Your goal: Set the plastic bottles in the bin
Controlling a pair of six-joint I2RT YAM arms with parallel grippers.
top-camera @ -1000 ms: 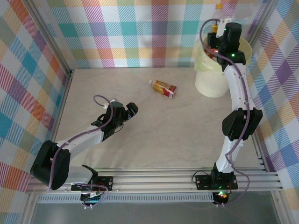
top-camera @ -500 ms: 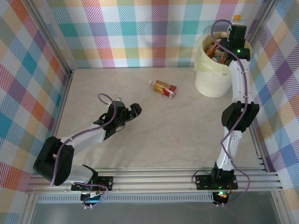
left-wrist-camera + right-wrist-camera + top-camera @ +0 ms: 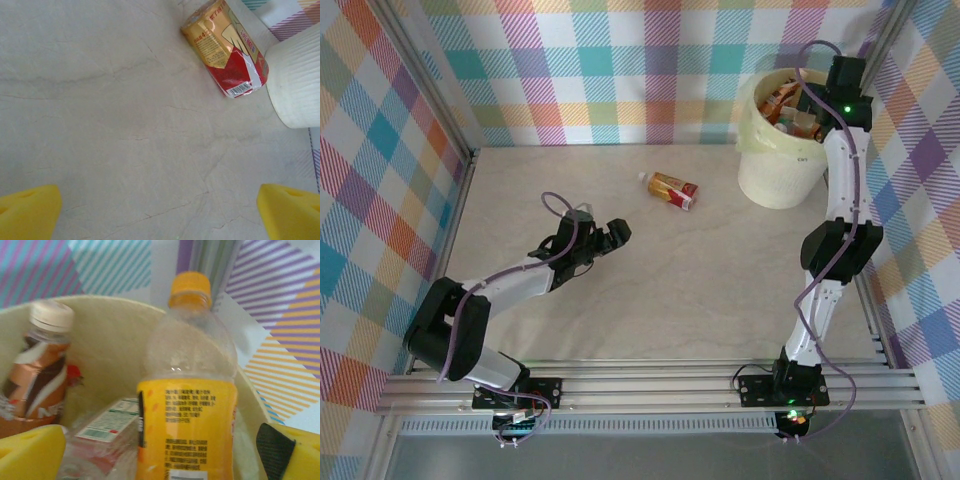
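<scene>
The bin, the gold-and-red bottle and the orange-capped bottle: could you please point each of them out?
bin (image 3: pixel 772 180), top external view, on its outer wall.
gold-and-red bottle (image 3: pixel 225 47), left wrist view, on its label.
orange-capped bottle (image 3: pixel 187 425), right wrist view, on its yellow label.

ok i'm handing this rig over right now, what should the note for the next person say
Left gripper: open, empty, low over the table, pointed at the gold-and-red-label bottle lying on its side.
Right gripper: open above the bin, fingers clear on either side of an orange-capped yellow-label bottle standing inside it.
Done: several bottles are in the bin, including a brown bottle with a white cap.
Left: the one bottle on the table, between the left gripper and the bin; the left arm looks best placed to take it.
</scene>
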